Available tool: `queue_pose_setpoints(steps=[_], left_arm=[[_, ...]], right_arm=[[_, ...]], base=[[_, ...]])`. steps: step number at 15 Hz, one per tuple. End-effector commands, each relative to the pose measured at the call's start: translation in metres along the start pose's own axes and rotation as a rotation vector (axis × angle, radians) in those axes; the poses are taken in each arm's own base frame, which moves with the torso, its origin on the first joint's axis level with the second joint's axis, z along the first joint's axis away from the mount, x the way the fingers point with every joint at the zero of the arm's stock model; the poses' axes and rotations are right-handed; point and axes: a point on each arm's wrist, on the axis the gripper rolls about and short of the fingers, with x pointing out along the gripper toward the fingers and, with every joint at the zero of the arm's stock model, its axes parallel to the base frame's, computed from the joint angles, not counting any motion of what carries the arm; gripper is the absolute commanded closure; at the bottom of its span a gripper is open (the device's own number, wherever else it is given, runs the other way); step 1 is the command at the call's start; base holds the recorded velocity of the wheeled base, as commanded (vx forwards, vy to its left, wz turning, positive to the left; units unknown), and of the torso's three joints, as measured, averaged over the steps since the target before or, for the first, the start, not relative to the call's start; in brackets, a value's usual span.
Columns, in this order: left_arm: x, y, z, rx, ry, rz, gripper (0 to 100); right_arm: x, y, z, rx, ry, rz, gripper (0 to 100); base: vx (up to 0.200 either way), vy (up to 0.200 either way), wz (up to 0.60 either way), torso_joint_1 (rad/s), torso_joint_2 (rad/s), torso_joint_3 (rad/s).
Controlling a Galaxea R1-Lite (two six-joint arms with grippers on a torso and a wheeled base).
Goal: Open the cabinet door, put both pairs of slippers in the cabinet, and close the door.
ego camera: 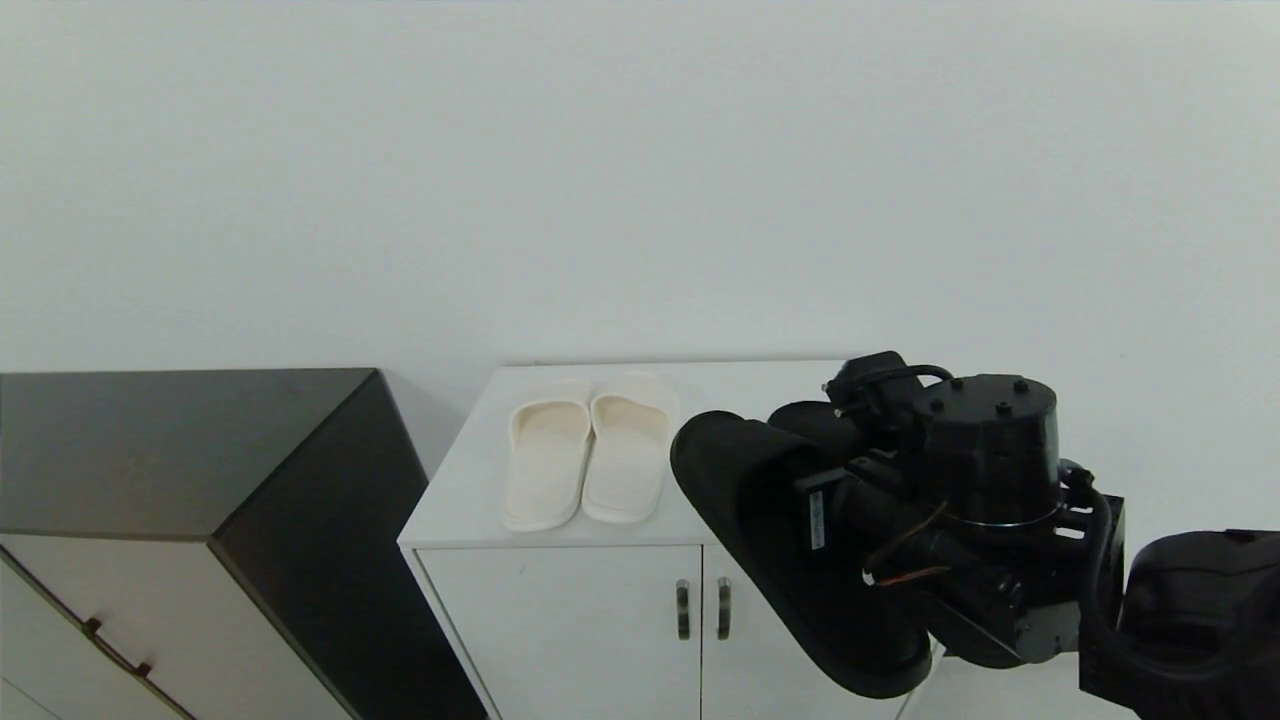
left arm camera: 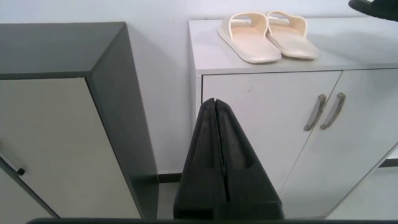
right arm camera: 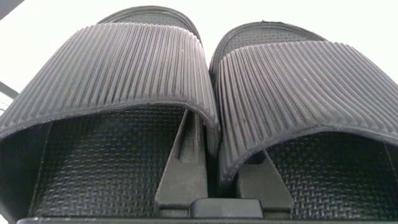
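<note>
A pair of black ribbed slippers (ego camera: 780, 530) hangs in the air over the right front of the white cabinet (ego camera: 740, 375). My right gripper (right arm camera: 217, 165) is shut on them, one finger inside each slipper (right arm camera: 199, 81), pinching their inner walls together. A cream pair (ego camera: 590, 450) lies side by side on the cabinet top, left of the black pair. Both cabinet doors (ego camera: 570, 630) are closed, with two metal handles (ego camera: 683, 608) at the centre seam. My left gripper (left arm camera: 216, 102) is shut and empty, low in front of the left door (left arm camera: 261, 124), apart from the handles (left arm camera: 315, 112).
A dark-topped cabinet (ego camera: 150, 450) with pale door fronts stands left of the white one, a narrow gap between them. A plain white wall rises behind both. The toe of a black slipper (left arm camera: 376, 6) reaches over the cabinet top in the left wrist view.
</note>
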Motion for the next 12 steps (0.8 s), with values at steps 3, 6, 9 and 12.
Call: queue_pose_setpoints(steps=[3, 6, 9, 12], left_arm=[[0.0, 0.0, 0.0005, -0.001, -0.001, 0.0, 100], [0.0001, 0.0, 0.0001, -0.001, 0.0, 0.0, 100], [0.0001, 0.0, 0.0001, -0.001, 0.0, 0.0, 100], [0.0001, 0.0, 0.0001, -0.002, 0.0, 0.0, 100]], right_arm=[[-0.0043, 0.0009, -0.0023, -0.004, 0.004, 0.008, 100], [-0.0064, 0.0011, -0.0045, -0.009, 0.01, 0.008, 100], [-0.0087, 0.0021, -0.0045, -0.01, 0.008, 0.014, 100], [-0.0111, 0.0012, -0.0073, -0.012, 0.016, 0.016, 100]], base=[[-0.2, 0.0, 0.0, 0.009, 0.0, 0.001], [-0.2, 0.0, 0.0, -0.007, 0.0, 0.005], [-0.2, 0.0, 0.0, 0.002, 0.0, -0.002], [-0.133, 0.0, 0.0, -0.002, 0.0, 0.003]])
